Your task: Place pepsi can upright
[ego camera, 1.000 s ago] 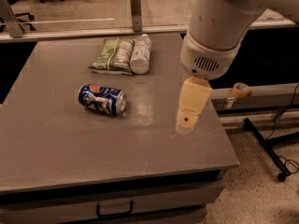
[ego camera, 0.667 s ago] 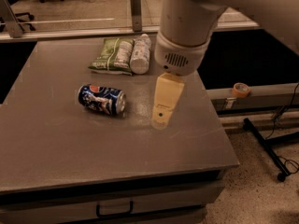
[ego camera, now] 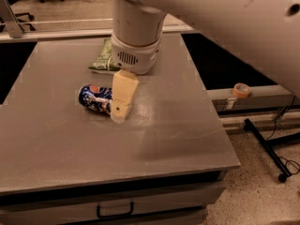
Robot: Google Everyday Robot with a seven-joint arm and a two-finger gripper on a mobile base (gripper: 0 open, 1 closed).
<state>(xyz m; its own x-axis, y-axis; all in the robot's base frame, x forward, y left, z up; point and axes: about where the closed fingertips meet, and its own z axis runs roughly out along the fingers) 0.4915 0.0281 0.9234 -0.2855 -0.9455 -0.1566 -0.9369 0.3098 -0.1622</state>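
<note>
The pepsi can [ego camera: 95,98], dark blue with a red-white-blue logo, lies on its side on the grey table [ego camera: 178,125], left of centre. My gripper [ego camera: 120,110] hangs from the large white arm and its cream finger [ego camera: 123,95] covers the can's right end. The gripper stands above the can, well clear of the table. Only one finger shows from this side.
A green snack bag [ego camera: 102,60] lies at the back of the table, partly hidden behind my arm's white wrist [ego camera: 137,36]. A roll of tape [ego camera: 241,89] sits on a ledge to the right. The table's right edge drops to the floor, with a black stand foot [ego camera: 265,146] there.
My gripper has moved left across the table, from well right of the can to above the can's right end. The can has not moved. The clear bottle is now hidden.
</note>
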